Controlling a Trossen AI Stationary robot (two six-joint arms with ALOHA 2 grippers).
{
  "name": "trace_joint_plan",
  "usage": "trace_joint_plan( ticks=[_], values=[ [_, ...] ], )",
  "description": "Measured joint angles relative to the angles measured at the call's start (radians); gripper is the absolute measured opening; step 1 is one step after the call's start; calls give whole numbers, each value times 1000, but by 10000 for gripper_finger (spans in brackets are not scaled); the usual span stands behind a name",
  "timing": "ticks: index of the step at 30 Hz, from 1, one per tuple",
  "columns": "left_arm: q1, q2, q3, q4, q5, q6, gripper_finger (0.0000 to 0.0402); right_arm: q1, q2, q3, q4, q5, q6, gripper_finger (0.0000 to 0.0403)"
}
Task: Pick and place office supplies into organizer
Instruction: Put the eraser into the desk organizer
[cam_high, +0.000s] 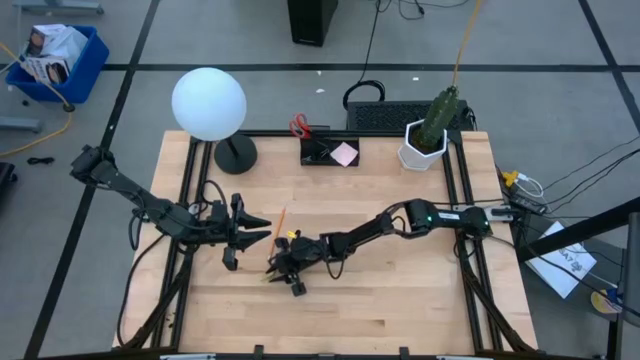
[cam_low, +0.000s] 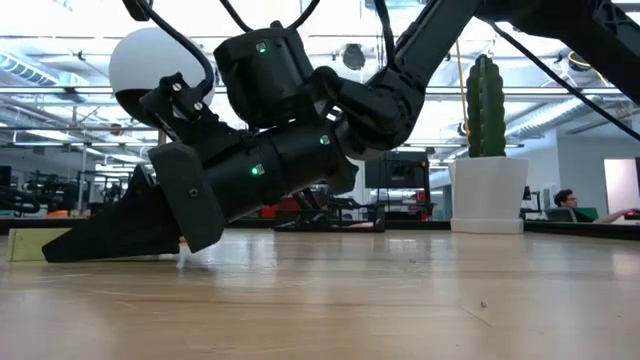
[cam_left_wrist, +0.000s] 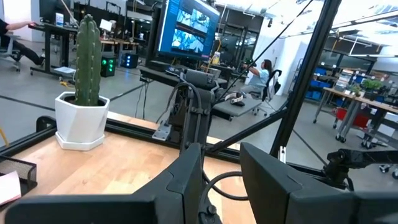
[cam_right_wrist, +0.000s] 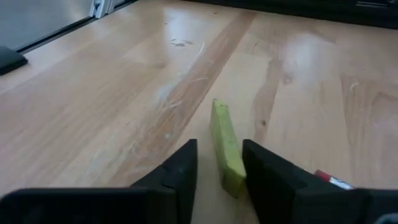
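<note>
Right gripper (cam_right_wrist: 219, 171), lower centre of frame, straddles the yellow-green bar (cam_right_wrist: 226, 148); jaws parted, not clamped; bar's long axis runs straight ahead between them.

A robotics lab inside an open-plan office is showing here. A wooden table (cam_high: 400, 300) framed in black rails is sitting on a grey floor marked with black tape lines. Beyond it, large monitors (cam_left_wrist: 186, 31) are glowing, desks and shelving with blue bins (cam_left_wrist: 373, 74) are filling the far room, and people are sitting in office chairs (cam_left_wrist: 261, 74). Overhead, exposed ceiling beams and strip lights (cam_low: 600, 100) are running across.
</note>
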Motion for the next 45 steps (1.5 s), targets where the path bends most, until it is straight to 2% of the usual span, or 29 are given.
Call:
trace_joint_plan(
  ticks=[8, 13, 19, 28, 34, 40, 45],
  values=[
    [0, 0, 0, -6, 1, -1, 115, -7, 2, -1, 14, 6, 26, 16],
    [0, 0, 0, -6, 2, -2, 115, 1, -10, -2, 9, 79, 105, 26],
    [0, 0, 0, -12, 2, -6, 115, 10, -94, -5, -64, 103, 79, 13],
    [-1, 0, 0, -15, 2, -13, 115, -26, -272, -79, -289, 322, -20, 18],
    [-1, 0, 0, -12, 1, -27, 115, -116, -377, -235, -262, 373, -11, 16],
    [-1, 0, 0, -14, 1, -28, 115, -267, -505, -414, -206, 319, 33, 17],
    [1, 0, 0, -14, 0, -10, 115, -395, -561, -478, -158, 318, 48, 17]
  ],
)
